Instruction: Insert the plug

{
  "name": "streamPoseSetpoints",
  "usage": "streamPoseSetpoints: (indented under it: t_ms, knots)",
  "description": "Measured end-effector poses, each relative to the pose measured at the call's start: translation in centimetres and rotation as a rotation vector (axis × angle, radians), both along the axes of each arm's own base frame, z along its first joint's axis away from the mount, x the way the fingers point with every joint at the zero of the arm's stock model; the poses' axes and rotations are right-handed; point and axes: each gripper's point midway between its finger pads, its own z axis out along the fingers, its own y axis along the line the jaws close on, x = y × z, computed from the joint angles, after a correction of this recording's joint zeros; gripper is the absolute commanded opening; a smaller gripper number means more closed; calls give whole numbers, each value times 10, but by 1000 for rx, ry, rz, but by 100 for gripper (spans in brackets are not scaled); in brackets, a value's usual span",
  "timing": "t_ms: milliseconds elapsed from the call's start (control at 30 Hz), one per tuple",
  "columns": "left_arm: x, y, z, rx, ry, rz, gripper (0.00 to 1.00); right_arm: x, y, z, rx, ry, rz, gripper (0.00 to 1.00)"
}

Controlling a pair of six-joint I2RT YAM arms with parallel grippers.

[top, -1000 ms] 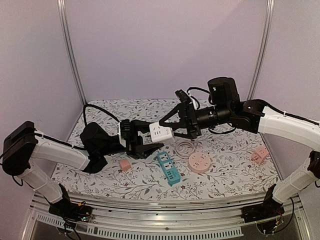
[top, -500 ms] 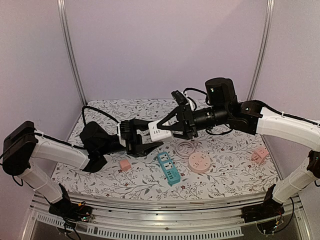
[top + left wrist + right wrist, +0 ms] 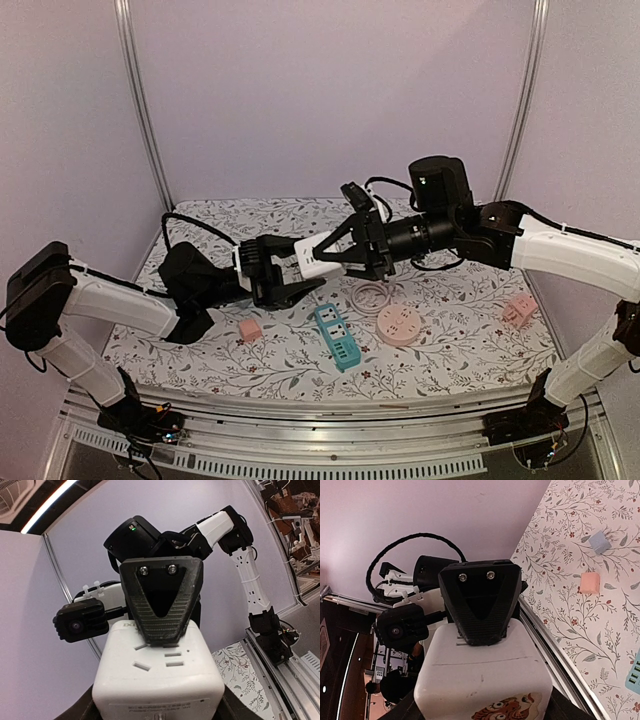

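1. plug (image 3: 318, 260) is hanging in mid-air between the two arms, above the flowered table (image 3: 450, 350), raised clear of the blue power strip (image 3: 338, 337) and the round pink socket (image 3: 398, 325).
2. left gripper (image 3: 293, 268) is clamping the plug from its own side, one ribbed pad (image 3: 161, 600) pressing flat on the seamed face; right gripper (image 3: 330, 258) is grasping the same body from the opposite side, its pad lying on the slotted face.
3. risk: both grippers are holding one small body; if either arm is drifting off line while the other is holding firm, the plug is likely twisting in the pads or popping free and dropping to the table.
4. risk: if one side is letting go before the other is gripping squarely, the cube is tilting and its pins are reaching a socket skewed; the pins are not showing in any view, so i cannot tell which way they are facing.
5. looks: a white, rounded cube of glossy plastic; one face is carrying socket slots (image 3: 172, 655); another is bearing a colourful cartoon sticker (image 3: 502, 711) and a faint seam; the smooth sides are probably giving the pads little bite.
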Motion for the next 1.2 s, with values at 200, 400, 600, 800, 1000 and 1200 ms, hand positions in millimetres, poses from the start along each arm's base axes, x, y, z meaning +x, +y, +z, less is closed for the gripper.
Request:
streamPoseSetpoints:
  t_ms: [200, 400, 600, 800, 1000, 1200]
  knots:
    - [0, 1, 1, -5, -5, -1, 0, -1, 0, 0, 0, -16, 7, 58]
    - [0, 1, 1, -6, -7, 0, 0, 0, 1, 0, 0, -26, 10, 18]
    - [2, 2, 1, -6, -15, 9, 42, 1, 2, 0, -9, -44, 20, 0]
    - [2, 6, -6, 0, -19, 33, 99, -2, 0, -8, -61, -67, 43, 0]
    - [0, 17, -14, 12, -3, 67, 99, -4, -9, -23, -138, -80, 51, 0]
    - [-2, 29, -20, 14, 13, 102, 99, 7, -31, -34, -226, -111, 8, 0]
